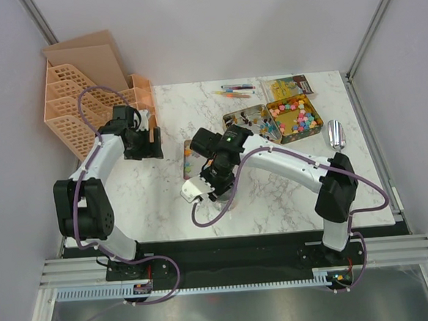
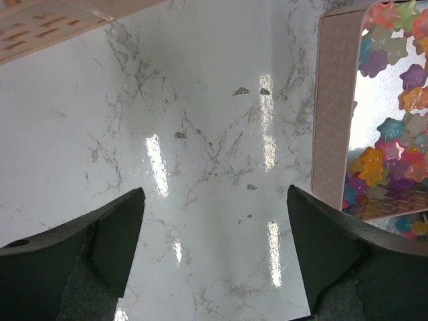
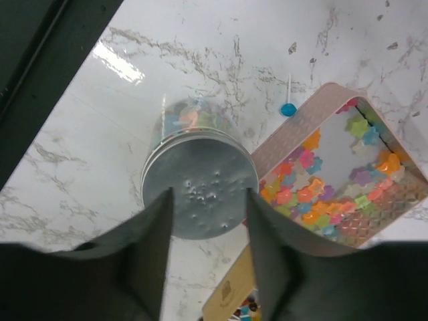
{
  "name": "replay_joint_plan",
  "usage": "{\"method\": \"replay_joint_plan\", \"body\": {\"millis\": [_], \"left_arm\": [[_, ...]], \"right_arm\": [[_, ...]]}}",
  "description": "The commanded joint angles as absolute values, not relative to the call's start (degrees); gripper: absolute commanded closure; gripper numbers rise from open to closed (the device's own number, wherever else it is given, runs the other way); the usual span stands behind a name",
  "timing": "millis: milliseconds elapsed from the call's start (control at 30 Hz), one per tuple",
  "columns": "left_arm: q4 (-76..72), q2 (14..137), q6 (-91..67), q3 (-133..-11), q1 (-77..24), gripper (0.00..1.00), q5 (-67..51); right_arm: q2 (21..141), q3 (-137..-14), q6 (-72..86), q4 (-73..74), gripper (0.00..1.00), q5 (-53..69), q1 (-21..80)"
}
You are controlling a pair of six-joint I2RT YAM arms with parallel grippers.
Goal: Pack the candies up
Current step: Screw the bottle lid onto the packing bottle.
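Star-shaped multicoloured candies (image 3: 314, 190) lie in a pink tray (image 3: 277, 144), which also shows in the top view (image 1: 187, 161). More candies (image 1: 295, 116) fill an open tin at the back right. A glass jar with a silver lid (image 3: 200, 177) stands upright beside the tray, with candies inside it. My right gripper (image 3: 207, 194) is closing, its fingers just over the lid's two sides; in the top view (image 1: 216, 188) it hides the jar. My left gripper (image 2: 215, 194) is open and empty over bare marble, left of the tray's rim (image 2: 331, 114).
An orange mesh organiser (image 1: 78, 104) stands at the back left. A second tin (image 1: 246, 120) of darker sweets, thin pens (image 1: 235, 91) and a metal scoop (image 1: 335, 133) are at the back right. A small blue bit (image 3: 287, 108) lies by the tray.
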State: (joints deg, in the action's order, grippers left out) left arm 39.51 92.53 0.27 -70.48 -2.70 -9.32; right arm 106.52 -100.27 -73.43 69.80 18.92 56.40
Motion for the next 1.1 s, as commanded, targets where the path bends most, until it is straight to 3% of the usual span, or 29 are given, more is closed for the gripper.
{"method": "replay_joint_plan", "body": {"millis": [0, 100, 200, 300, 567, 767, 1067], "left_arm": [[38.2, 89.6, 1.0, -68.8, -2.4, 0.15, -12.7], [35.4, 84.7, 9.6, -63.7, -2.4, 0.23, -20.9], [31.4, 79.7, 19.3, -57.5, -2.4, 0.16, -28.0], [31.2, 75.4, 25.2, -54.8, -2.4, 0.11, -30.3], [33.5, 70.5, 28.8, -53.4, -2.5, 0.12, -32.3], [32.0, 62.2, 40.9, -45.7, -3.3, 0.14, -37.5], [29.7, 57.9, 51.4, -39.5, -12.3, 0.09, -37.3]], "right_arm": [[105.7, -100.5, -71.4, 70.8, 0.57, 17.3, 56.3], [108.1, -99.1, -70.1, 70.3, 0.79, 15.7, 56.3], [109.8, -96.0, -69.0, 68.7, 0.92, 14.9, 56.2], [110.8, -90.9, -68.1, 66.4, 1.00, 15.8, 55.8], [105.8, -96.7, -67.1, 67.0, 1.00, 11.4, 54.3], [105.2, -98.6, -67.3, 67.3, 1.00, 10.5, 52.9], [109.2, -94.8, -65.0, 63.1, 1.00, 13.4, 52.5]]}}
